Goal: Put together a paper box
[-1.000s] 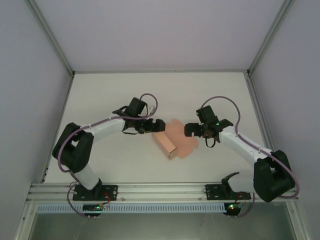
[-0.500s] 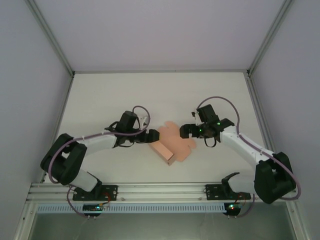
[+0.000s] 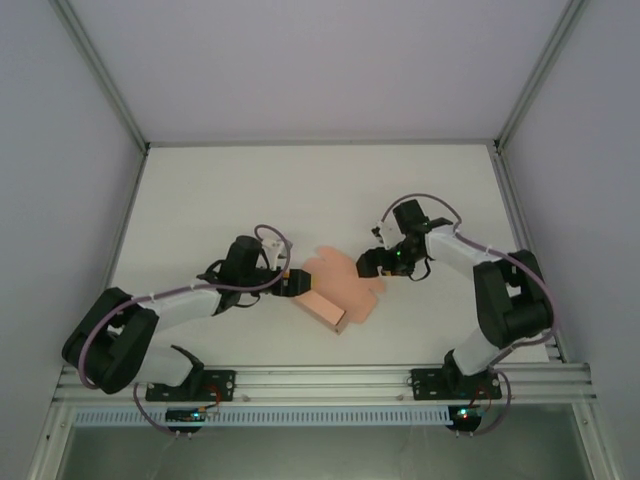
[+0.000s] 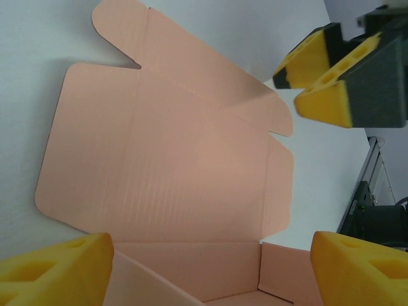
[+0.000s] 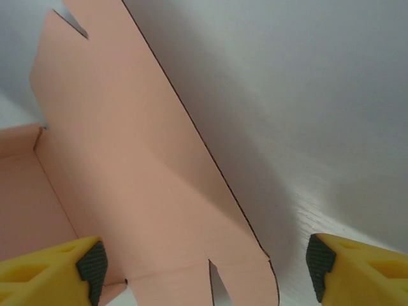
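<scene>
The left claw (image 3: 292,284) and right claw (image 3: 370,262), both released, are seen from above flanking the paper box (image 3: 335,290) on the surface (image 3: 220,200). At left wrist, its walls (image 4: 191,261) are straddled. At right wrist, the flap (image 5: 140,159) is judged light, creasable, best held near its fold.

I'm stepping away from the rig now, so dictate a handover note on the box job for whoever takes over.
Left gripper: open, fingers either side of the box's tray end; whether they touch the walls is unclear.
Right gripper: open, over the lid flap's right side, holding nothing.
Box: mid-table, between the two grippers.
Done: tray walls folded up at the near end.
Left: lid flap and its tabs lie spread out; fold it over and tuck it in.
</scene>
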Robot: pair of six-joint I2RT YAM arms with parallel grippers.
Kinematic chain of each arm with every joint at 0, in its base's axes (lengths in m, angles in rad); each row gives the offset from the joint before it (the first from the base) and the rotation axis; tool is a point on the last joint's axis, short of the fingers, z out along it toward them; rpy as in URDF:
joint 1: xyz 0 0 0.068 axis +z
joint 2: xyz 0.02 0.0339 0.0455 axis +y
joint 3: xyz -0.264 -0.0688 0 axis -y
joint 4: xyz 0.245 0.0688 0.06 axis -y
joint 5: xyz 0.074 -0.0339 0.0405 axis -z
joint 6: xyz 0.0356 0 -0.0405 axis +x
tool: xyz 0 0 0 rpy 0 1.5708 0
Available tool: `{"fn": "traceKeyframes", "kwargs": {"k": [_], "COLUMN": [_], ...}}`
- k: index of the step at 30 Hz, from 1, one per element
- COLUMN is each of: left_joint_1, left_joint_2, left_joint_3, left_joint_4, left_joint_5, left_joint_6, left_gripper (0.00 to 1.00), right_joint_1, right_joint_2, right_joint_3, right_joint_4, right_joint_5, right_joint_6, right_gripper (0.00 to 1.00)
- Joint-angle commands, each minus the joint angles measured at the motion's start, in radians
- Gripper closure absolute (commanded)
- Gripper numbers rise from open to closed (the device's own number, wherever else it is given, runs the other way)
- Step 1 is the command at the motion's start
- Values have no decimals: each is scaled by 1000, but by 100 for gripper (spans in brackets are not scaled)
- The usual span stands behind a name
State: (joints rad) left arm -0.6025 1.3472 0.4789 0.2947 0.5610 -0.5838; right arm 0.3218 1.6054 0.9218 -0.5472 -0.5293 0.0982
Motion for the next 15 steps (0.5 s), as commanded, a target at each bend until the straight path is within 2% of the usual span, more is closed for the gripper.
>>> {"fn": "traceKeyframes", "kwargs": {"k": [1,3,5,7,12,15], "left_joint_1": [-6,-8,-8,-9,-10,-8], "left_joint_2": [-17,-18,-16,-12,-27,-57], "left_joint_3": [-14,-16,-15,-14,-5,22], "left_joint_4": [20,21,23,24,17,-2], "left_joint_5": [-1,-1,-3,3,1,-18], "left_joint_6": [42,47,52,57,62,72], "left_gripper": [20,20,20,20,18,13], "right_joint_1": [-10,-9,-5,-2,7,7], "right_joint_2": [41,68,90,106,94,45], "right_joint_3": [31,42,49,57,71,83], "right_joint_4": [-31,-30,-20,-7,-6,-26], "right_joint_5": [-86,-95,-130,-169,-155,-161], "right_joint_6": [-50,-61,-66,-73,-83,-130], "right_gripper": [21,24,32,43,80,92]}}
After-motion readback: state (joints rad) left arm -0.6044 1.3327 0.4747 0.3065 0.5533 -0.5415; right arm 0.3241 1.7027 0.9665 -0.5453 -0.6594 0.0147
